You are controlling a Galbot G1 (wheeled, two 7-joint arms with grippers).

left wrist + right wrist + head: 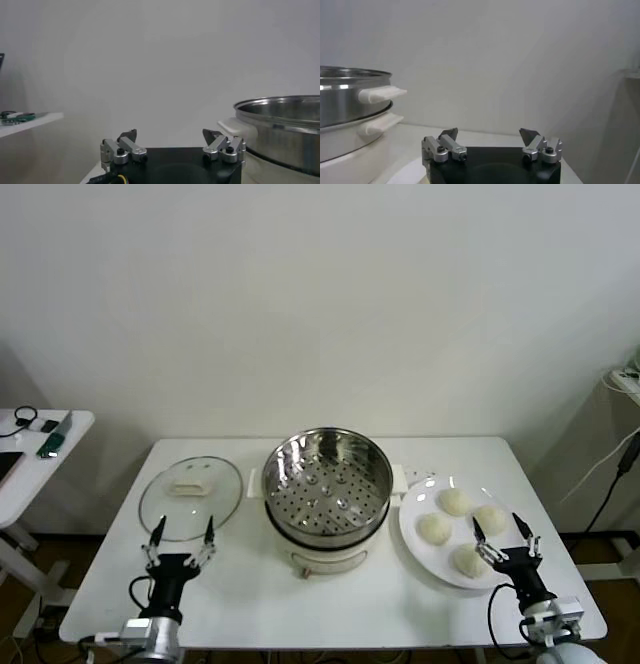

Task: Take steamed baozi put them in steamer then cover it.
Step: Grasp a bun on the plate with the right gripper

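Head view: steamer (327,489) sits empty at counter (250,604) centre; four baozi (455,502) on the plate (415,534) at its 3 o'clock, cover (190,496) at 9 o'clock. Right gripper (505,535) spread, empty, over the nearest bun; left gripper (182,534) spread, idle. I judge no step started; next, descend and pinch gently.

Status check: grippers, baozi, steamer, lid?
Left gripper and right gripper open, empty. Four baozi on plate. Steamer open, empty; glass lid flat on table. Nothing blocking.
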